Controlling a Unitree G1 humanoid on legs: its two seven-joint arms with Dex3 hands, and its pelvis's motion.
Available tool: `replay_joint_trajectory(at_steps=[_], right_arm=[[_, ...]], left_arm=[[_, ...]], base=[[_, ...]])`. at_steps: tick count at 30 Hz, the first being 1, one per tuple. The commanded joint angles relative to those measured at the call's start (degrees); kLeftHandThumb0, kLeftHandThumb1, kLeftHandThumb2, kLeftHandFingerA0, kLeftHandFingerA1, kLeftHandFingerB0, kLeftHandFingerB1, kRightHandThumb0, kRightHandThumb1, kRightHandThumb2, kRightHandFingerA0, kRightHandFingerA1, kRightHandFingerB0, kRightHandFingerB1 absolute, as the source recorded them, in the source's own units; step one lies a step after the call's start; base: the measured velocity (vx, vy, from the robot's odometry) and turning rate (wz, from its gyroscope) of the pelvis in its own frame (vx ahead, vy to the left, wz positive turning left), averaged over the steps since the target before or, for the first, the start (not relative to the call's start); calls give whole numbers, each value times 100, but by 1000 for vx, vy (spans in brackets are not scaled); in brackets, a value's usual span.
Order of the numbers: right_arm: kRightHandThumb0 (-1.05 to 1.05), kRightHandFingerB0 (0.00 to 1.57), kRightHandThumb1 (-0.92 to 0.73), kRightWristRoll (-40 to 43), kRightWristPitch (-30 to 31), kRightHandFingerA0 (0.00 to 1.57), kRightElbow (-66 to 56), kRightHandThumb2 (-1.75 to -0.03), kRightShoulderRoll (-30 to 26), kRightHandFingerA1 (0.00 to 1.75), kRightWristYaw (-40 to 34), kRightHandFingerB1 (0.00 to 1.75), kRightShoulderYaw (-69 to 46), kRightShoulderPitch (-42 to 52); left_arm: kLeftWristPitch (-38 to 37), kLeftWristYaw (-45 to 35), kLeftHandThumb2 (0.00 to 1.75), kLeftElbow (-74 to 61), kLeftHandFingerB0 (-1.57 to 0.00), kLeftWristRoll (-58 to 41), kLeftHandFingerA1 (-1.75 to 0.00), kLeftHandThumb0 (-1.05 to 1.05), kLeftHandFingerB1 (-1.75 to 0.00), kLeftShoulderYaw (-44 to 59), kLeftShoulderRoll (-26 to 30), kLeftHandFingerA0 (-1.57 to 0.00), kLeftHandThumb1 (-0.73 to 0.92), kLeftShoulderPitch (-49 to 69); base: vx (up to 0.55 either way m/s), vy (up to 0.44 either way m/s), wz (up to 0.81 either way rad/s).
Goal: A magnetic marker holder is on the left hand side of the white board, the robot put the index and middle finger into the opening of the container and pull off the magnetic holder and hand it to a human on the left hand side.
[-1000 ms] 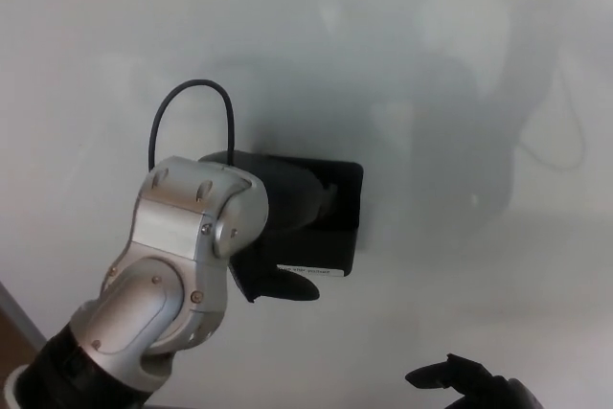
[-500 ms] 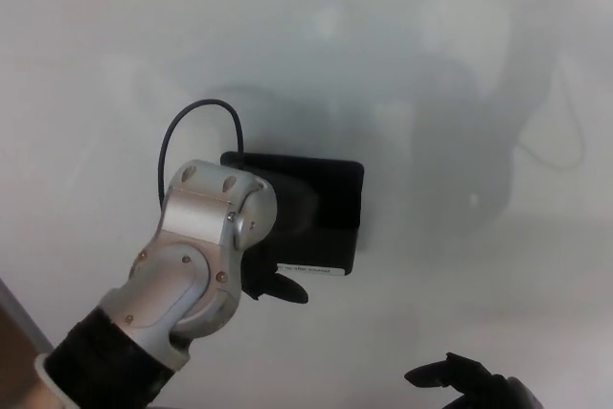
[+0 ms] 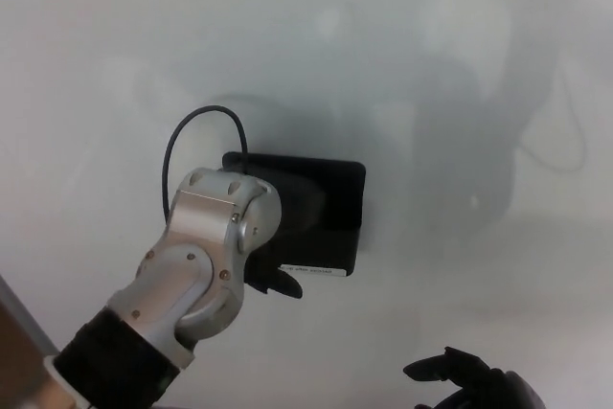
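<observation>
The left arm is reaching up from the lower left, its hand point(image 3: 287, 237) pressing against the black holder point(image 3: 330, 213) sitting on the whiteboard point(image 3: 431, 64); its grip is hidden. The right hand point(image 3: 469, 382) is resting low, fingers spread, empty.

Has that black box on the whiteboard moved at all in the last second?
No. The black holder sits at the same spot on the whiteboard; only the left arm's silver wrist has shifted right against it.
</observation>
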Motion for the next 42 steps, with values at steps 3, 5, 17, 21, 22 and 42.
replay_joint_trajectory(at_steps=[3, 5, 17, 21, 22, 42], right_arm=[[-46, 66, -62, 32, 122, 93, -9, -59, -7, 72, -6, 62, -19, -62], [-46, 66, -62, 36, 127, 93, -10, -59, -4, 72, -4, 62, -21, -62], [-46, 68, -61, -34, 93, 93, -12, -58, 6, 76, -64, 64, 49, -187], [-47, 68, -63, -63, 167, 94, -40, -59, 2, 88, -80, 64, 73, -230], [-47, 69, -63, -117, 132, 95, -37, -59, -20, 93, -158, 64, 103, -224], [-42, 67, -62, -259, 242, 89, -311, -58, -176, 81, -258, 57, 177, 113]], left_arm=[[-1076, 264, 57, 1120, -87, -1033, -61, -24, -56, 110, 166, -103, 53, -363], [-1176, 279, 57, 1271, -87, -1170, -61, -24, -56, 134, 179, -103, 53, -423], [-1246, -1539, 92, 2383, -95, -2786, -116, -16, -79, 647, 282, -99, 47, -810], [-611, -2542, 77, 2568, -86, -3291, -127, -15, -83, 735, 224, -91, 55, -857], [-115, -2991, 63, 2553, -90, -3521, -129, -14, -90, 792, 203, -92, 55, -768], [2987, -3844, 77, -318, -91, -7078, -145, -15, -120, 2063, -346, -98, 54, 1596]], base=[[0, 0, 0], [0, 0, 0], [0, 0, 0], [0, 0, 0], [0, 0, 0], [0, 0, 0]])
